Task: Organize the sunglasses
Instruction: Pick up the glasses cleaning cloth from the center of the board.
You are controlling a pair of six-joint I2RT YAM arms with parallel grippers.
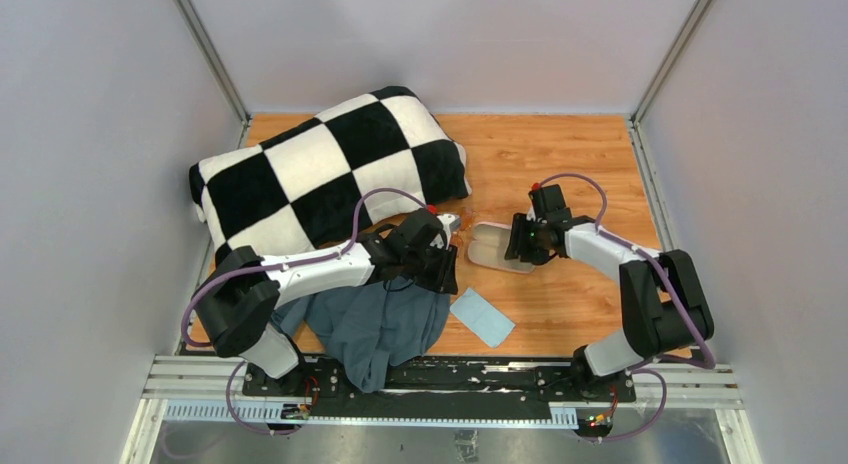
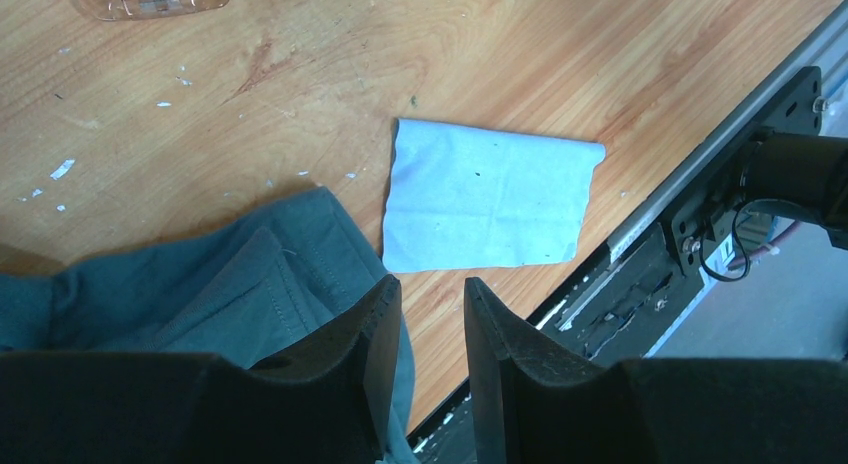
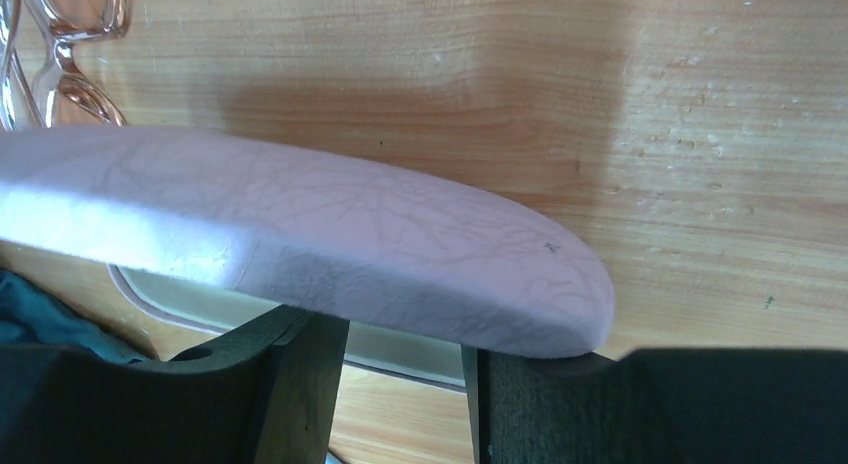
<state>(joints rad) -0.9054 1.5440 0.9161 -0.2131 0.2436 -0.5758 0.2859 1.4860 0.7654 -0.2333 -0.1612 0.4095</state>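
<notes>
**Sunglasses** [image 3: 80,9]: amber lenses, lying on table [image 1: 580,164] just beside case [image 1: 492,249], on L-arm side, outside it.
**Case:** pink, sitting open, lid [image 3: 350,244] standing raised.
**R gripper** [image 3: 405,349]: reaching at case from right, fingers standing apart, lid rim sitting betw. them.
**L gripper** [image 2: 432,294]: hovering left of case over garment [image 2: 200,284], fingers slightly apart, holding nothing.
**Cloth** [image 2: 490,194]: lt-blue, lying flat near case, twd arm bases.
**Pillow** [image 1: 320,169]: checkered, lying well left of case.
</notes>
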